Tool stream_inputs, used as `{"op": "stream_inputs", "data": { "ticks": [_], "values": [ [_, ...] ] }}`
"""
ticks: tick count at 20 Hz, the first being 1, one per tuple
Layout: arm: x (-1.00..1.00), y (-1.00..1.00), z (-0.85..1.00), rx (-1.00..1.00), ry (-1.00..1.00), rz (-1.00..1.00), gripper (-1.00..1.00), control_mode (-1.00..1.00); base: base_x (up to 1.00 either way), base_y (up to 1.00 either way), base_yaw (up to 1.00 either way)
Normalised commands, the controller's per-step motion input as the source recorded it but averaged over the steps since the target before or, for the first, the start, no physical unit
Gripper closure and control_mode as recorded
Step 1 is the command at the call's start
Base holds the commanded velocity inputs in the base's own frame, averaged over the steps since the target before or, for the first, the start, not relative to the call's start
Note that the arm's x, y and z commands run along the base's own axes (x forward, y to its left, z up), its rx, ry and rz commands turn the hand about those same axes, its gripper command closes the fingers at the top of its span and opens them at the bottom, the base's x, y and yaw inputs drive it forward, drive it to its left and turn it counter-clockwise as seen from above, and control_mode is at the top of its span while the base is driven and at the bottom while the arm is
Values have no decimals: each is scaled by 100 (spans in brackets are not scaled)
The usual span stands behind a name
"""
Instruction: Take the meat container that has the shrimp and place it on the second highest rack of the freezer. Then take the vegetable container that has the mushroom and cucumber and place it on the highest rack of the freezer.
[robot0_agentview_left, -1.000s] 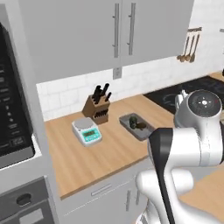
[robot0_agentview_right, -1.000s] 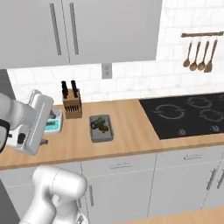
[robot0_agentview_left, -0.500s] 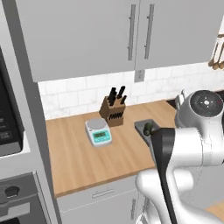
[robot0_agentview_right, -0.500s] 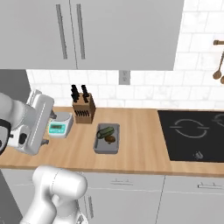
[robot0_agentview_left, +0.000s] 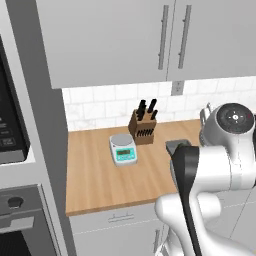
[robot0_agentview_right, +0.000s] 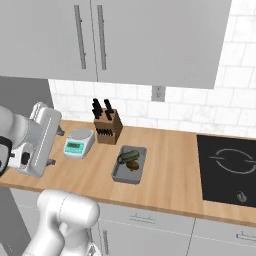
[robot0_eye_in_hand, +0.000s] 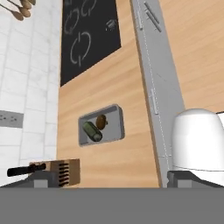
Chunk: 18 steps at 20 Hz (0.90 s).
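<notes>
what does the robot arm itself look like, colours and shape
The arm is glossy white, built from thick rounded tube segments. A dark, near-black band wraps one joint, and a round grey cap with a small white centre closes another. In the right base view the hand is a boxy pale grey block. No cables or lettering can be made out.

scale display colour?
Teal-green face on the kitchen scale; clearest in the right base view.

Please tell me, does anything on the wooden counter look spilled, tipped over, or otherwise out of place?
Nothing stands out. The vegetable container lies flat on the counter, with the cucumber and the mushroom inside it. The knife block and the kitchen scale stand upright near the wall. No spill shows.
</notes>
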Motion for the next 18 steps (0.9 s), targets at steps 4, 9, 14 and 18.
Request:
{"op": "stream_inputs", "data": {
  "ticks": [4,9,14,18],
  "values": [
    [-3,-34,-21,1,-1,5,-100,-100,1,-21,11],
    [-10,-97,-69,11,0,6,-100,-100,0,0,0],
    [0,-87,-65,5,6,12,-100,-100,0,0,0],
    [19,-45,-70,3,3,14,-100,-100,0,0,0]
  ]
}}
